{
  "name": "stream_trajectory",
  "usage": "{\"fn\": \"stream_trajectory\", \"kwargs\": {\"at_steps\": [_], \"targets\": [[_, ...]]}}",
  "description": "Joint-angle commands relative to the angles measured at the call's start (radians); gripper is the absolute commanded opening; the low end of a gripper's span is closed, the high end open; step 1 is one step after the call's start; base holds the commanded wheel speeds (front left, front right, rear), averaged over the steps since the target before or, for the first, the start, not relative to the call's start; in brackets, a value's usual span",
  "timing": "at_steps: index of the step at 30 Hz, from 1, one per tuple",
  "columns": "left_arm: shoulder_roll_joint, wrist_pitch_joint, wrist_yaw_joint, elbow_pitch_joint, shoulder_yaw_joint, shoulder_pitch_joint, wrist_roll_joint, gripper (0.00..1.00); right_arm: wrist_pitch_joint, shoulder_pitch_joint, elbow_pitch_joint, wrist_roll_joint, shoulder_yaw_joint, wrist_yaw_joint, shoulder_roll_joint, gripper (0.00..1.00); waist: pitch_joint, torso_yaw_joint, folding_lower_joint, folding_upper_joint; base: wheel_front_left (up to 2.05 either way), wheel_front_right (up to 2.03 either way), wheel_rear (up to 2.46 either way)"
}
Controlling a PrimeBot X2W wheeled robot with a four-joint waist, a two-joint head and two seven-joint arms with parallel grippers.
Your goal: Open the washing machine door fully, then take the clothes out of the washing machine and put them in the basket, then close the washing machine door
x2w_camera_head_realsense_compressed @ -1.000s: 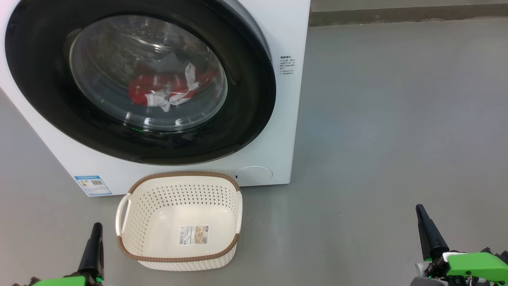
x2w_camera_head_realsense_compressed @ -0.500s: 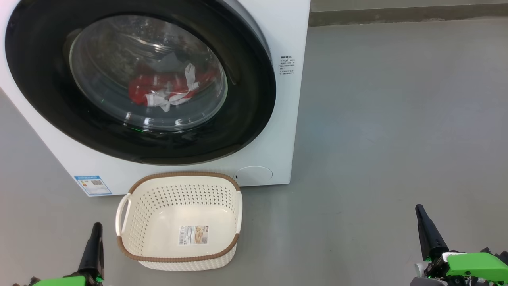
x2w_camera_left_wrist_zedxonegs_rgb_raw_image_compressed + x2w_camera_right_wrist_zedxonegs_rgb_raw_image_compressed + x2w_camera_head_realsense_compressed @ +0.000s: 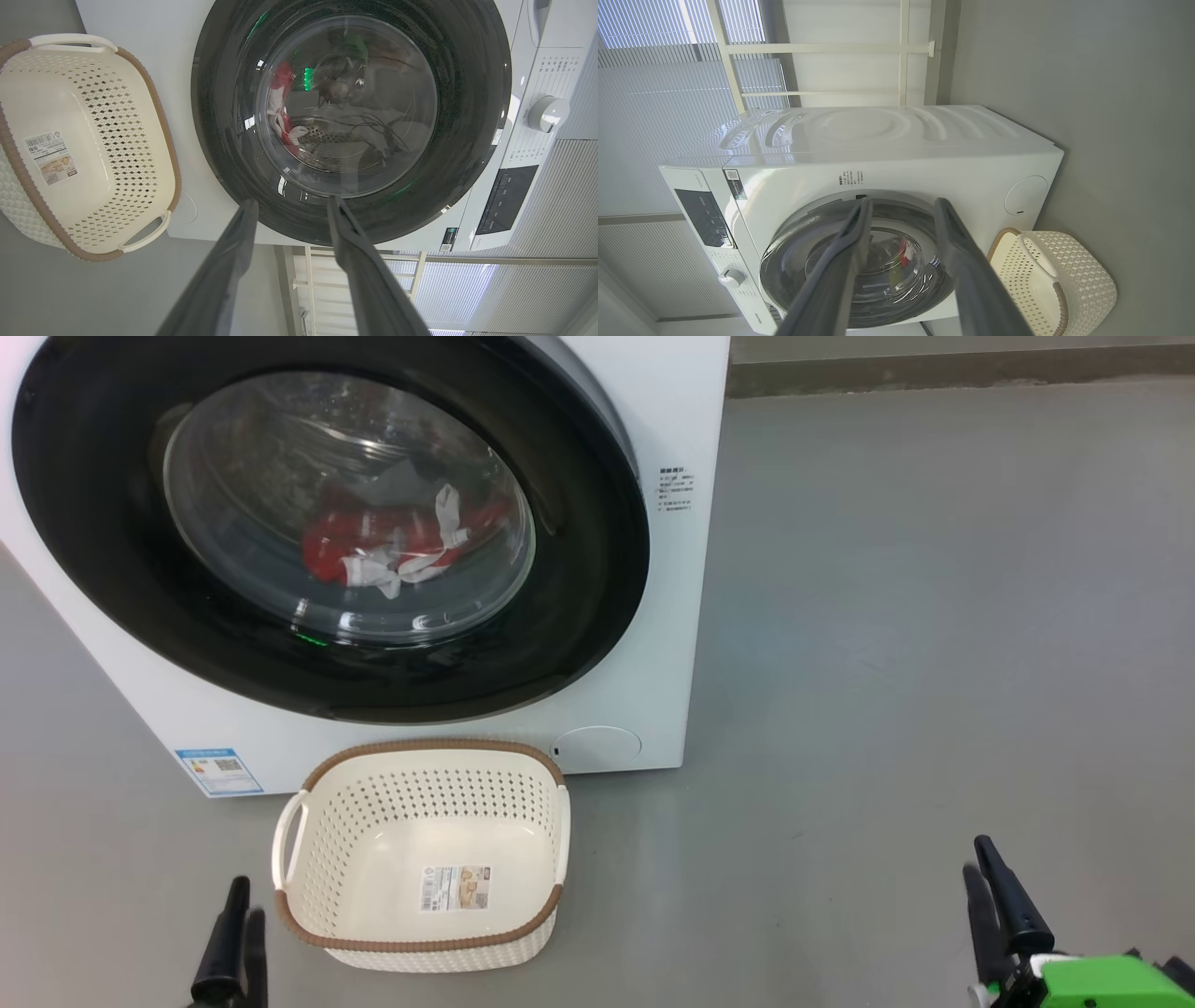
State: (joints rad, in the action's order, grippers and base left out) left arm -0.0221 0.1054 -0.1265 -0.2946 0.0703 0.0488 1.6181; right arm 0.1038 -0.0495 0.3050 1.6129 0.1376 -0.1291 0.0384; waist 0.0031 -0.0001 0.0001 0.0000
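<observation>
Sitting against the front of the washing machine, the washing machine door looks shut or close to it; whether its latch is caught I cannot tell. Through the bulging glass the clothes show as a red heap with white straps and a grey piece, low in the drum, so nothing has been taken out yet and opening the door is the step in hand.

The basket stands on the floor just in front of the machine, below the door and beside the round cap. It holds nothing but the sticker on its bottom. That spot probably keeps the carry from drum to basket short, though a door swinging wide may pass close above its rim.

The left tool hangs low to the left of the basket, its fingers parted with a clear gap and holding nothing. The right tool is well apart to the right, likewise parted and holding nothing, both aimed toward the machine, ready to reach for the door's edge.
</observation>
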Motion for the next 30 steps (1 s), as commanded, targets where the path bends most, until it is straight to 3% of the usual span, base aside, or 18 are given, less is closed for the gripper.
{"fn": "stream_trajectory", "kwargs": {"at_steps": [1, 6, 16, 30], "targets": [[-0.006, -0.004, 0.000, 0.017, 0.003, 0.011, -0.003, 1.00, -0.004, -0.008, -0.018, -0.002, -0.002, 0.000, 0.005, 1.00, 0.000, 0.000, 0.0000, 0.0000, 0.00, 0.00, 0.00], [-0.010, -0.017, 0.000, 0.028, -0.004, 0.008, -0.015, 1.00, -0.018, -0.005, -0.025, -0.014, -0.012, 0.000, 0.005, 1.00, -0.001, 0.001, 0.0022, 0.0000, 0.00, 0.00, 0.00], [-0.026, -0.047, -0.001, 0.048, -0.021, 0.005, -0.075, 1.00, -0.046, 0.000, -0.034, -0.069, -0.034, 0.000, 0.019, 1.00, 0.003, 0.001, 0.0000, 0.0000, 0.00, 0.00, 0.00], [-0.030, -0.088, -0.001, 0.072, -0.030, -0.003, -0.290, 1.00, -0.087, 0.003, -0.047, -0.247, -0.056, 0.000, 0.034, 1.00, 0.012, 0.001, 0.0000, 0.0000, 0.00, 0.00, 0.00]]}}
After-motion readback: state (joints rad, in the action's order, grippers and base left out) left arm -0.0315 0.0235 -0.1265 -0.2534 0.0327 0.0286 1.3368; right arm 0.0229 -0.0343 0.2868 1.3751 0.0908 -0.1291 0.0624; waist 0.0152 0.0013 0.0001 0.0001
